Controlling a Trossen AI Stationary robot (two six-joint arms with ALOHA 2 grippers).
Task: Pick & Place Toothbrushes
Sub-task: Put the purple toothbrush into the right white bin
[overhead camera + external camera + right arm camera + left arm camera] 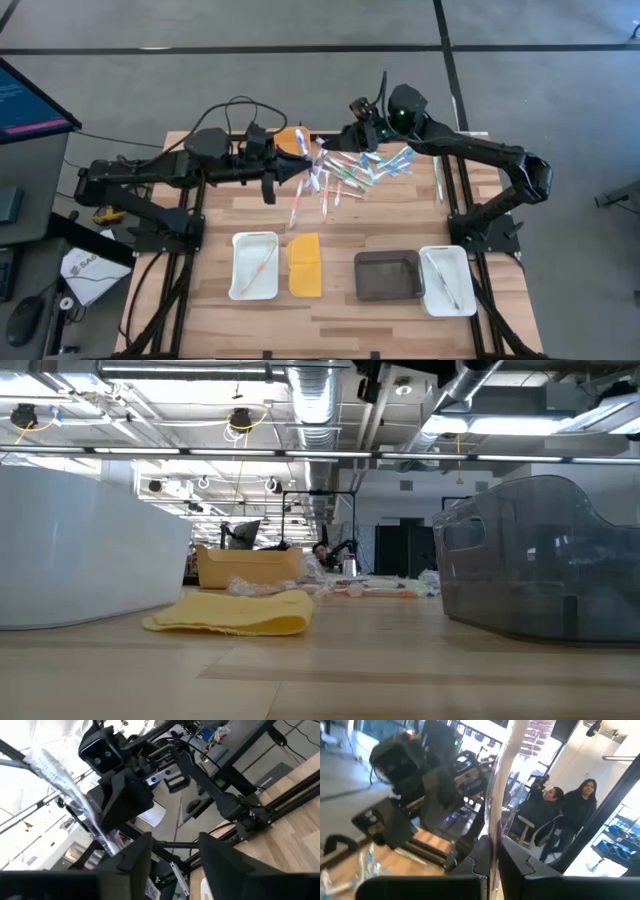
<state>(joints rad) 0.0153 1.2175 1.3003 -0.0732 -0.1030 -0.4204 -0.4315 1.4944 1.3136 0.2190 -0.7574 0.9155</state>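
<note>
The toothbrushes lie in a loose heap [372,168] on the far middle of the table, pink, green, blue and clear; they show low and far off as the toothbrushes [370,590]. My left gripper [305,172] reaches in from the left to the heap's left edge and is shut on one clear-wrapped toothbrush [495,805]. My right gripper [358,133] hovers at the heap's far side, facing the left one, with its fingers open [175,852]. A clear-wrapped toothbrush [65,785] runs past the outer side of one right finger. I cannot tell whether it touches. My left gripper pinches the clear-wrapped toothbrush near its middle [491,857] between its two fingers. The stick runs on past the fingertips on both sides, lifted clear of the table. The arm comes in about level from the table's left side.
Along the near edge stand a white tray [255,265] with one toothbrush in it, a folded yellow-orange cloth [305,265], a dark grey tray [388,275] and a second white tray [445,280] with a toothbrush. An orange box [290,140] sits behind the left gripper. People stand in the room beyond.
</note>
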